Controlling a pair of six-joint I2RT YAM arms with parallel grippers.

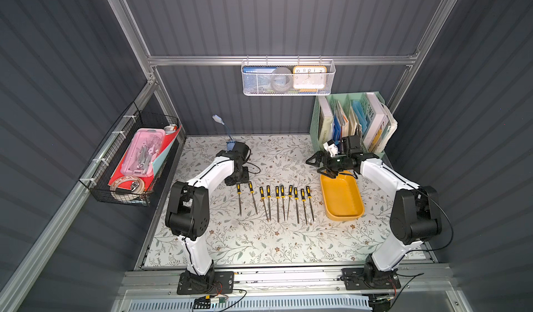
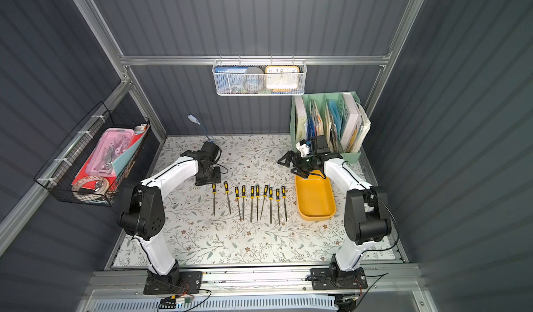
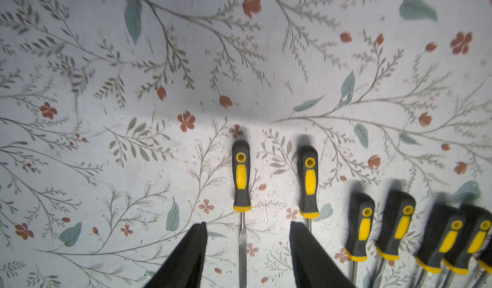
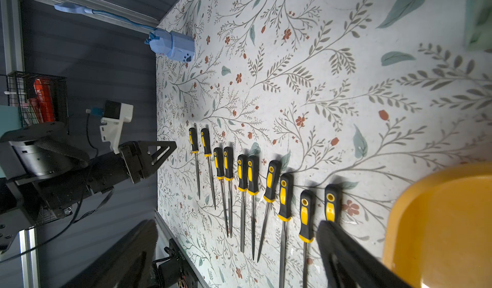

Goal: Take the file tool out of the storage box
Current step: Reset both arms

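Left hand (image 3: 247, 224): open, we see it straddling the leftmost file (image 3: 241, 177), not touching.
Right hand (image 1: 318, 167): spread wide above the storage box (image 1: 341, 199).
Files (image 1: 277, 193): we count ten on the tabletop (image 1: 259, 238), beside the storage box near its left edge.

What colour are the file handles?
The file handles are dark grey with yellow inserts; clearest in the left wrist view.

Storage box (image 1: 341, 198) and file tools (image 1: 277, 192).
Mustard-yellow box sits upright on the table; ten black-and-yellow-handled file tools lie side by side just beside it.
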